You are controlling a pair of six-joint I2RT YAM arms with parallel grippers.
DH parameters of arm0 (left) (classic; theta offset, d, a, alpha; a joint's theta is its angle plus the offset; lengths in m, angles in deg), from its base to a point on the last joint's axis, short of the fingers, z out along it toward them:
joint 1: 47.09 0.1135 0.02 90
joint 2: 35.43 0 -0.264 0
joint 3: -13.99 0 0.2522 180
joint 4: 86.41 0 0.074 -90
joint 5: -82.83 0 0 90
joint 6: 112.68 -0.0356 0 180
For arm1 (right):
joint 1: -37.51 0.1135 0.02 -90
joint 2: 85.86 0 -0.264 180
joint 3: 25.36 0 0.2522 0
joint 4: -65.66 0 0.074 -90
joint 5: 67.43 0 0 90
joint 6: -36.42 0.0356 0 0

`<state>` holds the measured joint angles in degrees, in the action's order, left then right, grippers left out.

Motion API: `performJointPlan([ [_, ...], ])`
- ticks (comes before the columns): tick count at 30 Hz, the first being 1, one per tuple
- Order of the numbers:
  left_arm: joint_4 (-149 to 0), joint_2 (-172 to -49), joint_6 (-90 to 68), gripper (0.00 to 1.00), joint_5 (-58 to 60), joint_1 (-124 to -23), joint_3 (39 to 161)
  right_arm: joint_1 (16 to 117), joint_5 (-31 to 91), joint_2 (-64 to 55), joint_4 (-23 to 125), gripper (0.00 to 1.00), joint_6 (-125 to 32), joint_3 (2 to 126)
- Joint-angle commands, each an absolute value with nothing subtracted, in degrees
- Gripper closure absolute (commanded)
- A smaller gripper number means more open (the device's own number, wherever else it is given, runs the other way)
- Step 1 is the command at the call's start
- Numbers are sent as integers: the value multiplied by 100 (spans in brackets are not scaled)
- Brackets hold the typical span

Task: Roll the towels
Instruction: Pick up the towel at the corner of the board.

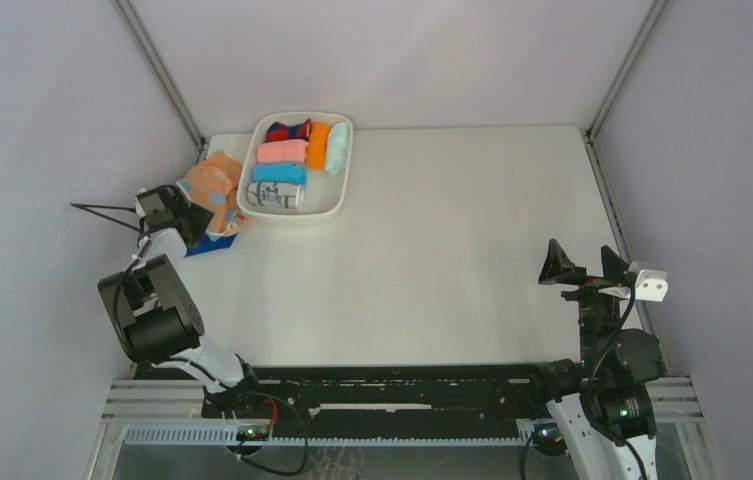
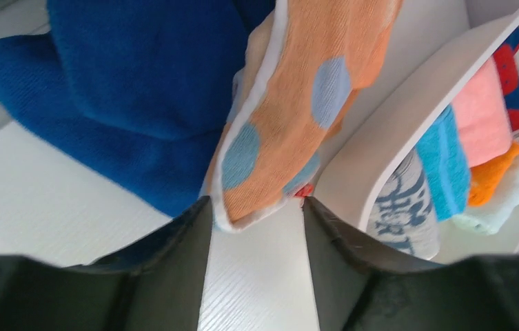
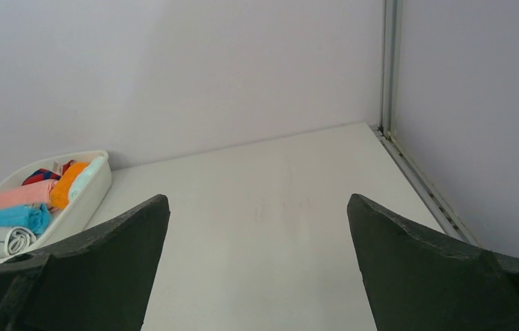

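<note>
**A:** Where are the towels?

**B:** Both lie just left of the tray. The spotted towel is bunched on top of the blue towel, and its near hem almost touches the tray's wall.

**A:** And the left gripper?

**B:** It's at that hem, on the side away from the tray's rolls. Its jaws stand apart with the hem in their mouth. I see no firm pinch, but it's closing.

**A:** How should it take hold?

**B:** I'd bite the spotted hem alone, well clear of the blue pile under it, or both cloths will come along. It should keep off the tray's wall too. Then it can draw the towel out to the bare table right of the tray and lay it flat before rolling.

**A:** The right gripper?

**B:** It's far right of the tray, spread wide and holding nothing. It could pin one end while the left rolls.
</note>
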<state>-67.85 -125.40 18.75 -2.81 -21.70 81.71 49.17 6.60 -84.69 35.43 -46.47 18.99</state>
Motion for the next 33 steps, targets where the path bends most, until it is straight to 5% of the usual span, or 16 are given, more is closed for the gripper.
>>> performJointPlan([
  [1, -6970, -12952, 1890, 50, 81, -2106, 8822, 4920, 645, -8472, 3758, 0, -4778, 1890],
  [5, -7146, -13009, 1932, 63, 220, -2106, 8753, 4870, 596, -8495, 3758, 0, -4781, 1882],
  [12, -6633, -12970, 1880, 47, -441, -2042, 8682, 4859, 657, -8524, 3751, 0, -4769, 1884],
  [24, -6500, -13622, 1911, 44, -190, -1958, 9128, 4833, 640, -8489, 3724, 0, -4778, 1880],
  [26, -6507, -13700, 1911, 53, -29, -1966, 9219, 4823, 647, -8486, 3741, 0, -4784, 1869],
  [31, -6583, -13189, 1864, 94, 131, -1967, 9249, 4817, 664, -8476, 3754, 0, -4787, 1863],
  [33, -6431, -12844, 1822, 100, 82, -1967, 9375, 4822, 681, -8481, 3758, 0, -4780, 1864],
])
